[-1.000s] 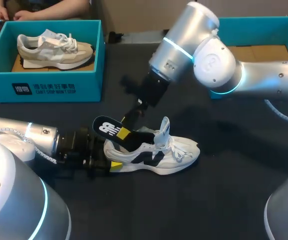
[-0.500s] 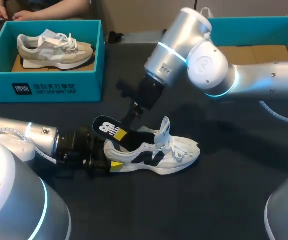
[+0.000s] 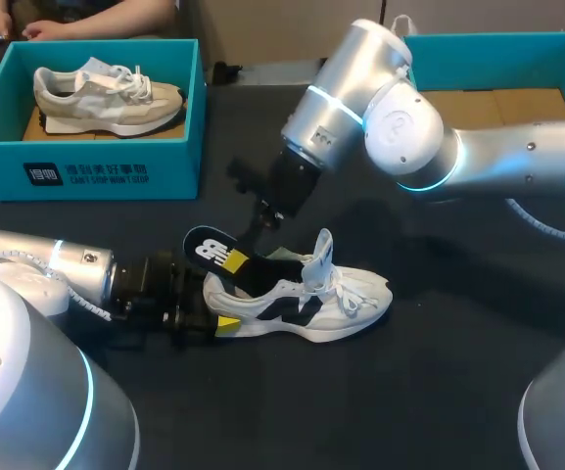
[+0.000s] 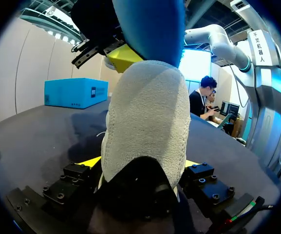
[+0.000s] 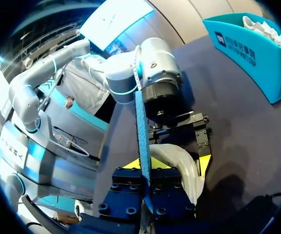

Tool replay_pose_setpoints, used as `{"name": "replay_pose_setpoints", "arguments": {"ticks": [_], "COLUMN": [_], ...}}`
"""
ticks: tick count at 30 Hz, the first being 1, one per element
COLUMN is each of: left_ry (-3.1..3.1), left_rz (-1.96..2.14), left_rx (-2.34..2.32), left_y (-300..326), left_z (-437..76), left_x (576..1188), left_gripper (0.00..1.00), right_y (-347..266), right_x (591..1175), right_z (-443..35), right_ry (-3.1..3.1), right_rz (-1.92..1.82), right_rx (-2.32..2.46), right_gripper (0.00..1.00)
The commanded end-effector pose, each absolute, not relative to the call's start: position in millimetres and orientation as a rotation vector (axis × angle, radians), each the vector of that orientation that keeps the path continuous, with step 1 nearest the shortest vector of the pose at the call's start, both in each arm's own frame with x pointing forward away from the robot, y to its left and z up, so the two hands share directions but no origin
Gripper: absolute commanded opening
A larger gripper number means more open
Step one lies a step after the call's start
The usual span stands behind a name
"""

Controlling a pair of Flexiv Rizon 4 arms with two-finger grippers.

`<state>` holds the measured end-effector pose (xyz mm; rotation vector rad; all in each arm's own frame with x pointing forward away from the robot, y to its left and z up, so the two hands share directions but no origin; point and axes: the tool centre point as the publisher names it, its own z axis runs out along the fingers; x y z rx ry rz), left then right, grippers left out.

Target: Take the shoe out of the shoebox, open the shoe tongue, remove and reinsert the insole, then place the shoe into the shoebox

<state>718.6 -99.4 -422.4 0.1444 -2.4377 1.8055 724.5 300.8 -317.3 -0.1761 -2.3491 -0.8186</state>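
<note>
Head view: two shoes (image 3: 106, 96) (image 3: 306, 302), two shoeboxes (image 3: 86, 171) (image 3: 502, 47); left claw (image 3: 215, 304) clamps the white shoe (image 3: 306, 302), right claw (image 3: 247, 258) pinches its insole (image 3: 209, 251).

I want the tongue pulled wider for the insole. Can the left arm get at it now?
Probably not: the left gripper is shut on the shoe's heel, and the right gripper, shut on the insole, stands between it and the tongue.
</note>
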Motion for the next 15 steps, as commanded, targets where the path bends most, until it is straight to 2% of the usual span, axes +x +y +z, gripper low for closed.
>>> {"name": "replay_pose_setpoints", "arguments": {"ticks": [1,15], "left_ry": [-2.440,-2.440], "left_rz": [1.800,1.800], "left_rx": [0.145,0.145], "left_y": [-99.4,-99.4], "left_z": [-423.0,-423.0], "left_x": [718.8,718.8], "left_gripper": [0.00,0.00], "right_y": [303.4,312.7], "right_x": [726.8,741.0], "right_z": [-310.7,-276.1], "right_ry": [-2.355,-2.344], "right_rz": [-0.860,-1.152], "right_rx": [-0.157,-0.147], "right_gripper": [0.00,0.00]}}
